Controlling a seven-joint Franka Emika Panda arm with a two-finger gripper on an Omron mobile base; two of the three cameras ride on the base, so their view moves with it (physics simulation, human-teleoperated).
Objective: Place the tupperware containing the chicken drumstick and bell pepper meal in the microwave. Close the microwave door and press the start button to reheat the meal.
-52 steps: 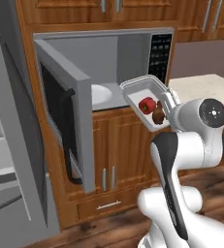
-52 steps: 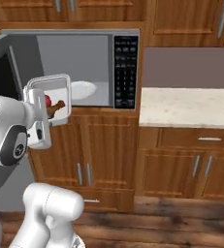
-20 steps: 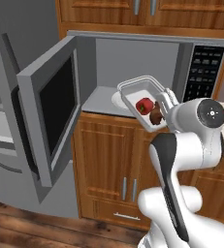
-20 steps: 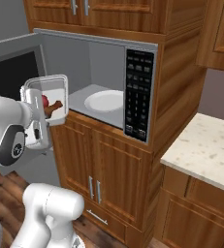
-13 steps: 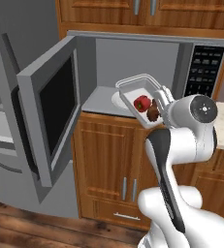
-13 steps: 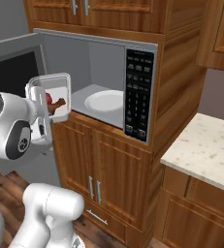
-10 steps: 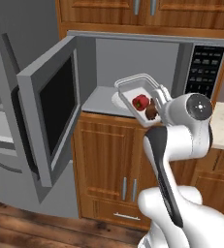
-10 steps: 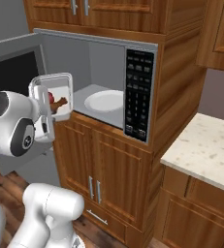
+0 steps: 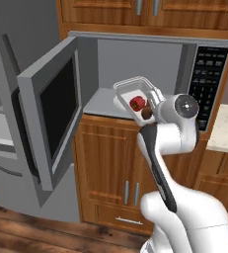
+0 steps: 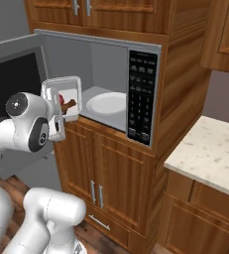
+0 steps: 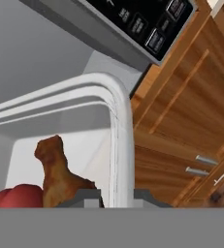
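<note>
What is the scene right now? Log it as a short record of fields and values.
tupperware: held by its rim, in front of the open cavity, over its front edge, not yet set down
gripper: shut on the tupperware rim
bell pepper: inside the tupperware
chicken drumstick: inside the tupperware, beside the bell pepper
microwave: open, lower cabinets beneath
turntable: white, bare, inside the cavity
microwave door: swung wide open
keypad: black panel, on the microwave's right side
fridge: grey, behind the open door
</note>
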